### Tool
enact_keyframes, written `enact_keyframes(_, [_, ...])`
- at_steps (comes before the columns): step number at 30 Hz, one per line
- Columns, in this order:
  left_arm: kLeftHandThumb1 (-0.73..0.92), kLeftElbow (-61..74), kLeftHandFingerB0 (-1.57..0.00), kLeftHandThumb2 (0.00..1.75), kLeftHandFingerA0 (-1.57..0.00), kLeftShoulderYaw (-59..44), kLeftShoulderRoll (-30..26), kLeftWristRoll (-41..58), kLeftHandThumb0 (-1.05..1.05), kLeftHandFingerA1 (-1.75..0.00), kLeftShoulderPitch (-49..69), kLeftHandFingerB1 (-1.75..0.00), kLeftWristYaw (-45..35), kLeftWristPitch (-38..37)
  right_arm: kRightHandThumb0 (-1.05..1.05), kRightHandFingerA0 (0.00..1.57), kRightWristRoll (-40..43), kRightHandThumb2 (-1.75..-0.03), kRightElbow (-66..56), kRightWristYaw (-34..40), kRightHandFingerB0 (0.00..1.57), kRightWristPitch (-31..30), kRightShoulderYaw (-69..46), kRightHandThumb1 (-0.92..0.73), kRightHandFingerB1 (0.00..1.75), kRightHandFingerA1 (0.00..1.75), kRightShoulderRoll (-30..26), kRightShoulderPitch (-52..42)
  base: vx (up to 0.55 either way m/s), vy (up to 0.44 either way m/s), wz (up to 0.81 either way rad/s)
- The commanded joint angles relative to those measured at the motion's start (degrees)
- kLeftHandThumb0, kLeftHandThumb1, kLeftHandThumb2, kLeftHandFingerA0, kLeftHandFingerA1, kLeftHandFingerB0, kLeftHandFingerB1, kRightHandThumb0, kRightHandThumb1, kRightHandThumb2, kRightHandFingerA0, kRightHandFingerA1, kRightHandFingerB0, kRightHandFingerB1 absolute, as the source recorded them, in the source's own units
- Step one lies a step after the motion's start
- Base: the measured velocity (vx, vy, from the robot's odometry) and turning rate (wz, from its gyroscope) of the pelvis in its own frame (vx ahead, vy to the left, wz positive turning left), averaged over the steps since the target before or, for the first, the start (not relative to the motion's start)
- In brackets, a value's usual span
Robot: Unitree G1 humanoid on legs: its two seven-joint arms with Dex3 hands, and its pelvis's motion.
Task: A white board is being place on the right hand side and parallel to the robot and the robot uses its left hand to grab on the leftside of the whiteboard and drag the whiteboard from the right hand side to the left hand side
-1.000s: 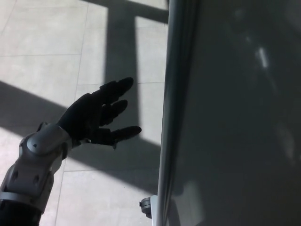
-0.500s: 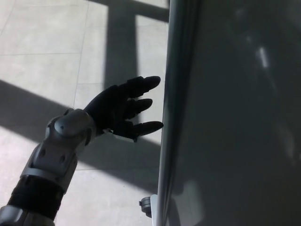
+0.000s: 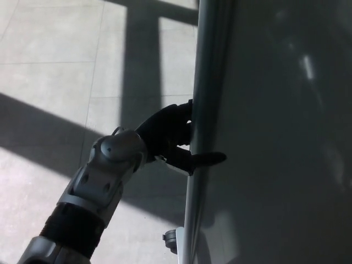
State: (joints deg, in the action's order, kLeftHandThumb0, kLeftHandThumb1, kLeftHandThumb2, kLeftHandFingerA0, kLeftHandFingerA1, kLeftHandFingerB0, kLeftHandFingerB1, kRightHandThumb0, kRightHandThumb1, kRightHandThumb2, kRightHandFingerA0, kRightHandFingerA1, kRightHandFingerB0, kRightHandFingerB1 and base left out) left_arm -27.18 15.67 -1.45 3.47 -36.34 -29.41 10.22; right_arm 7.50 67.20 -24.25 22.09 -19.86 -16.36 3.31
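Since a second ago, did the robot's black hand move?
Yes. The left hand moved right, across the floor tiles, and is now at the whiteboard's left edge, thumb lying over the frame.

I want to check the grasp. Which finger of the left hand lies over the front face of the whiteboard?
The lowest finger of the left hand: it reaches across the frame onto the whiteboard face. The upper fingers pass behind the frame's left edge.
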Motion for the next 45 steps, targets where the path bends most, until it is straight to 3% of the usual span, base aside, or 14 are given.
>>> enact_keyframes(1, [0.48,-0.3,-0.01,0.58,-0.11,2.3,2.3,-3.1,-0.75,-0.31,-2.0,-0.20,1.2,-0.4,-0.79,0.66,0.7,-0.62,0.2,-0.1,0.36,0.0,0.2,-0.78,0.71,1.19,-1.1,0.8,0.00,0.000,0.00])
enact_keyframes(9, [0.52,-1.8,-0.01,0.56,-0.29,2.7,5.4,-3.4,-0.63,-0.37,-2.1,-0.22,3.4,-1.4,-0.80,0.70,1.1,-0.65,0.2,-0.5,0.34,0.2,0.1,-0.77,0.72,1.21,-0.7,1.3,0.00,0.000,0.00])
enact_keyframes(10, [0.69,-2.8,-0.19,0.61,-0.81,2.3,6.3,-3.7,-0.35,-0.47,-1.6,-0.28,5.1,-3.1,-0.81,0.70,1.0,-0.64,0.3,-0.4,0.34,0.3,0.3,-0.76,0.74,1.19,-0.9,1.6,0.00,0.000,0.00])
enact_keyframes(11, [0.69,-4.0,-0.19,0.61,-0.81,1.8,7.4,-4.0,-0.35,-0.47,-0.9,-0.28,7.2,-5.3,-0.81,0.70,0.7,-0.64,0.3,-0.4,0.34,0.5,0.5,-0.76,0.74,1.19,-1.1,2.0,0.00,0.000,0.00])
enact_keyframes(12, [0.77,-4.7,-0.38,0.64,-0.93,1.4,7.8,-4.4,-0.26,-0.50,-0.6,-0.33,8.5,-6.4,-0.80,0.80,0.7,-1.00,0.4,-0.3,0.37,0.1,0.5,-0.56,0.72,1.11,-1.4,2.4,0.00,0.000,0.00])
enact_keyframes(13, [0.78,-5.2,-0.53,0.64,-1.00,1.1,8.0,-4.5,-0.24,-0.50,-0.6,-0.37,9.0,-6.9,-0.79,0.73,0.7,-0.64,0.5,-0.2,0.34,-0.1,0.6,-0.76,0.74,1.20,-1.5,2.6,0.00,0.000,0.00])
enact_keyframes(15, [0.78,-6.0,-0.53,0.64,-1.00,0.6,8.1,-4.6,-0.24,-0.50,-0.5,-0.37,9.1,-7.5,-0.79,0.73,0.6,-0.64,0.6,0.0,0.34,-0.2,0.7,-0.76,0.74,1.20,-1.5,2.7,0.00,0.000,0.00])
enact_keyframes(16, [0.80,-6.1,-0.87,0.65,-1.04,-0.7,7.6,-3.4,-0.15,-0.55,0.4,-0.51,8.4,-8.9,-0.75,0.75,0.4,-0.67,0.7,0.3,0.35,-0.9,0.9,-0.75,0.73,1.21,-1.6,3.0,0.00,0.000,0.00])
enact_keyframes(18, [0.81,-5.3,-0.92,0.65,-1.04,-1.5,7.0,-3.0,-0.13,-0.58,1.3,-0.54,7.8,-8.9,-0.75,0.75,0.2,-0.67,0.8,0.9,0.37,-1.3,1.2,-0.75,0.74,1.20,-1.7,3.1,0.00,0.000,0.00])
enact_keyframes(19, [0.82,-5.3,-0.97,0.66,-1.03,-2.3,6.3,-2.5,-0.11,-0.69,1.6,-0.61,7.3,-8.2,-0.77,0.79,0.3,-0.99,0.9,0.8,0.39,-1.4,1.2,-0.55,0.73,1.11,-1.7,3.1,0.00,0.000,0.00])
enact_keyframes(22, [0.82,-5.4,-0.97,0.66,-1.03,-2.7,6.4,-2.8,-0.11,-0.69,1.7,-0.61,7.1,-8.4,-0.77,0.79,0.3,-0.99,1.0,0.8,0.39,-1.4,1.3,-0.55,0.73,1.11,-1.7,3.2,0.00,0.000,0.00])
enact_keyframes(23, [0.78,-5.3,-0.91,0.64,-1.04,-3.3,4.6,-2.5,-0.28,-0.70,1.7,-0.70,5.6,-8.1,-0.77,0.73,0.2,-0.63,1.1,0.8,0.39,-1.0,1.4,-0.77,0.75,1.22,-1.7,3.0,0.00,0.000,0.00])
enact_keyframes(34, [0.72,-5.5,-0.95,0.62,-1.08,-7.0,-1.9,1.6,-0.32,-0.69,-0.2,-0.69,-4.7,-3.8,-0.80,0.76,0.3,-0.63,1.7,0.1,0.39,-0.6,1.6,-0.75,0.76,1.20,-2.3,3.3,0.00,0.000,0.00])
enact_keyframes(45, [0.71,-2.1,-0.93,0.61,-1.02,-6.7,-15.5,5.8,-0.19,-0.73,-2.3,-0.80,-22.7,3.6,-0.75,0.78,-0.1,-0.65,1.3,0.3,0.45,0.0,2.4,-0.76,0.77,1.21,-2.5,3.9,0.00,0.000,0.00])
